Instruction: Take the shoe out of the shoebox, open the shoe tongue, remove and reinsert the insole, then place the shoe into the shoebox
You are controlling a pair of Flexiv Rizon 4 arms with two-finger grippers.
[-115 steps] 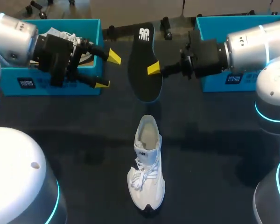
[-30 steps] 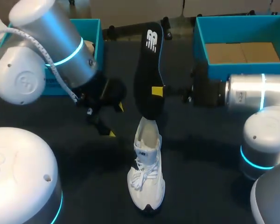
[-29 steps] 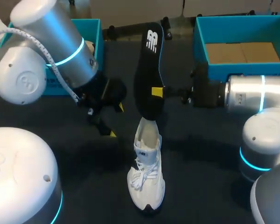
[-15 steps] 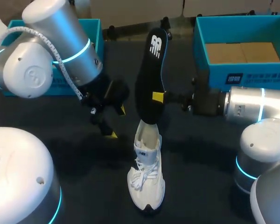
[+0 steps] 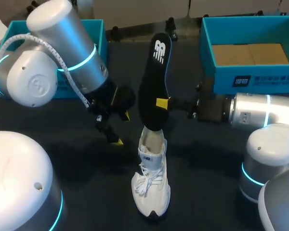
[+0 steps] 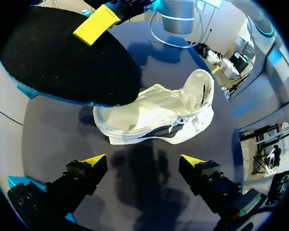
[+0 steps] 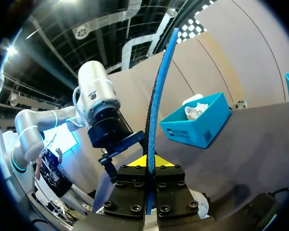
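The right gripper (image 5: pixel 160 102) pinches the long black foam insole (image 5: pixel 154 72). It now stands a bit straighter, its near end at the heel hole of the white lace-up shoe (image 5: pixel 151 178) mid-table. The left gripper (image 6: pixel 143 161), spread wide, has slid nearer the shoe.

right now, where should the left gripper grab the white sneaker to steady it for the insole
Probably the laced midfoot, pinched across both sides from above, coming in from the left. The white sneaker stands upright on its sole, the open left gripper is on that side, and the right gripper holds the black insole over the heel opening.
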